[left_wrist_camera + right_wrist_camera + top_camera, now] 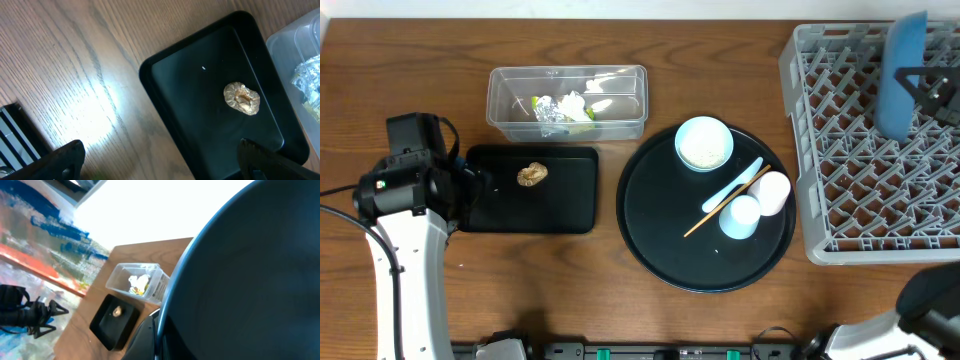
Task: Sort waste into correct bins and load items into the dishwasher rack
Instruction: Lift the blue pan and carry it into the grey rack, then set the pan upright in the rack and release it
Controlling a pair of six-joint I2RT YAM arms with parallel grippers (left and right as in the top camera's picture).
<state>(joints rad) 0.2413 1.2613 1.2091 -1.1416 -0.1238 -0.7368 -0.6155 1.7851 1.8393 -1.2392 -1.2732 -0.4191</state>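
Plate (pixel 902 75) stands on edge over the rack (pixel 860 150) at upper right, clamped in your right gripper (pixel 924 90). Your left gripper (pixel 160 150) gapes wide and empty above the black bin's (pixel 570 210) left end; the lump (pixel 531 175) lies in it.

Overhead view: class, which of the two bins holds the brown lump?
The shallow black rectangular tray holds the brown lump; the clear tub contains crumpled waste instead.

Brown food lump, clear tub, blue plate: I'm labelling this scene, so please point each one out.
brown food lump (pixel 532 174), overhead view, centre of the lump.
clear tub (pixel 506 100), overhead view, bare floor near its left wall.
blue plate (pixel 901 75), overhead view, middle of its face.
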